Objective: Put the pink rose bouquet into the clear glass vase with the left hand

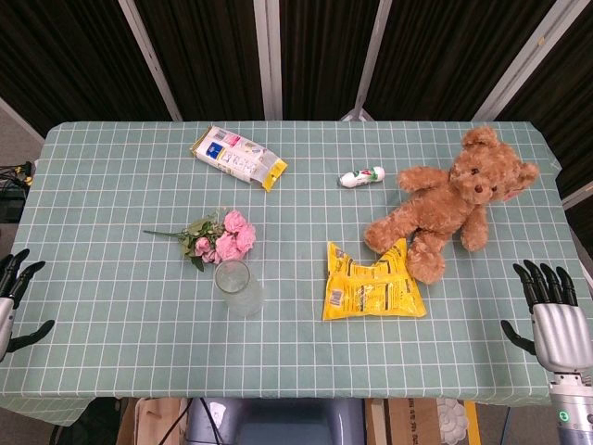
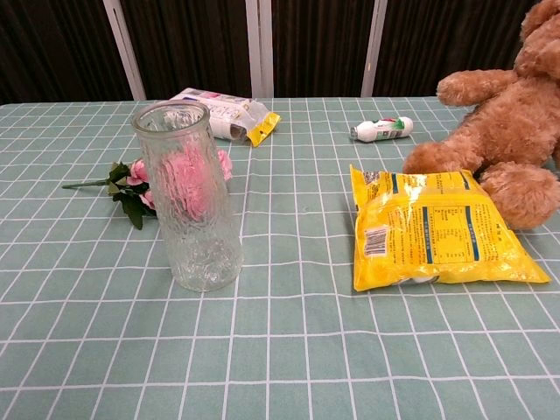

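The pink rose bouquet lies flat on the green checked tablecloth, stem pointing left; in the chest view the bouquet shows partly behind the vase. The clear glass vase stands upright just in front of the flowers, and the vase is empty. My left hand hovers at the table's left edge, fingers spread, holding nothing, far from the bouquet. My right hand sits at the right edge, fingers apart and empty. Neither hand shows in the chest view.
A yellow snack bag lies right of the vase. A brown teddy bear sprawls at the right. A white and yellow packet and a small white bottle lie toward the back.
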